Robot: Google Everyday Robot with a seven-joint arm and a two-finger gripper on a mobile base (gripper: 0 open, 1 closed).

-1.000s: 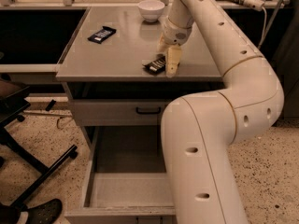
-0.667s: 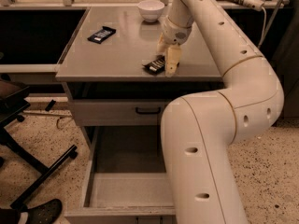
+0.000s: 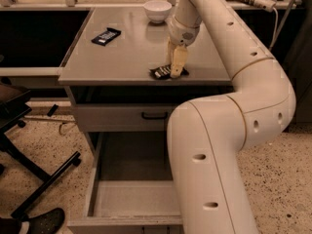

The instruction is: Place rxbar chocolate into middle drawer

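Observation:
The rxbar chocolate [image 3: 161, 72], a small black wrapper with white lettering, lies near the front edge of the grey cabinet top [image 3: 131, 57]. My gripper [image 3: 177, 71] points straight down onto the bar's right end, with its pale fingers [image 3: 178, 60] close together on it. The bar still rests on the top. The middle drawer [image 3: 131, 199] stands pulled open low down in front of the cabinet, a deep grey box with a pale floor. My arm covers its right side.
A second dark bar with a pale label [image 3: 106, 36] lies at the back left of the top. A white bowl [image 3: 157, 10] stands at the back. A shut drawer front with a black handle [image 3: 155, 115] is above the open drawer. A chair base [image 3: 44, 184] stands on the left.

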